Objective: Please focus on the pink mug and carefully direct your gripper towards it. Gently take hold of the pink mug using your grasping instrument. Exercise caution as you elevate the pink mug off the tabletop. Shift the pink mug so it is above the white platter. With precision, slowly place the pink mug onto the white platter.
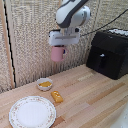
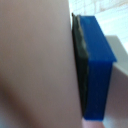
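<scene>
A small bowl [image 1: 44,84], an orange block [image 1: 57,96] — a black appliance [image 1: 109,52] behind.

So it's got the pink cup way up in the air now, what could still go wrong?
The pink mug hangs high above the table in the gripper. If the hold slips, the mug could fall and break. The wrist view shows a blue finger pressed against its side.

The white platter lies well off to the exterior view's left. The small bowl and an orange object sit near it, so a careless descent might knock them.
</scene>
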You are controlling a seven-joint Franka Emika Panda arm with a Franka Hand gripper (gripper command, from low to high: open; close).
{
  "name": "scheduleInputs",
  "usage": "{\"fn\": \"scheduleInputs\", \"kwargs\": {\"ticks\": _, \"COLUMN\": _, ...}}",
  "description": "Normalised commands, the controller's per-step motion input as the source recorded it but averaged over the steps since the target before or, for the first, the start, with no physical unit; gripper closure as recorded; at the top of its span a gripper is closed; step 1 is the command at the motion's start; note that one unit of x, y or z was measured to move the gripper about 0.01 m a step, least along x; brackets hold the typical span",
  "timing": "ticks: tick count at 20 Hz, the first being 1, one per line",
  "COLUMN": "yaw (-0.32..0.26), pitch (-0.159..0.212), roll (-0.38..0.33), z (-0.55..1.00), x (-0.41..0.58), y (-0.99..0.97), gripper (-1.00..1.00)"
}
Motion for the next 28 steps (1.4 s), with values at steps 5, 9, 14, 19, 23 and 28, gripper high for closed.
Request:
{"fn": "scheduleInputs", "kwargs": {"ticks": 5, "yaw": 0.000, "pitch": 0.032, "roll": 0.052, "z": 0.30, "x": -0.275, "y": 0.82, "gripper": 1.00}}
{"fn": "scheduleInputs", "kwargs": {"ticks": 9, "yaw": 0.000, "pitch": 0.051, "roll": 0.008, "z": 0.08, "x": -0.302, "y": 0.91, "gripper": 1.00}}
{"fn": "scheduleInputs", "kwargs": {"ticks": 14, "yaw": 0.000, "pitch": 0.029, "roll": -0.003, "z": -0.07, "x": -0.345, "y": 0.97, "gripper": 1.00}}
{"fn": "scheduleInputs", "kwargs": {"ticks": 19, "yaw": 0.008, "pitch": 0.004, "roll": -0.063, "z": -0.39, "x": -0.305, "y": 0.84, "gripper": 1.00}}
{"fn": "scheduleInputs", "kwargs": {"ticks": 23, "yaw": 0.046, "pitch": 0.000, "roll": -0.138, "z": -0.62, "x": -0.187, "y": 0.63, "gripper": 1.00}}
{"fn": "scheduleInputs", "kwargs": {"ticks": 28, "yaw": 0.078, "pitch": 0.000, "roll": -0.149, "z": -0.67, "x": -0.110, "y": 0.52, "gripper": 1.00}}
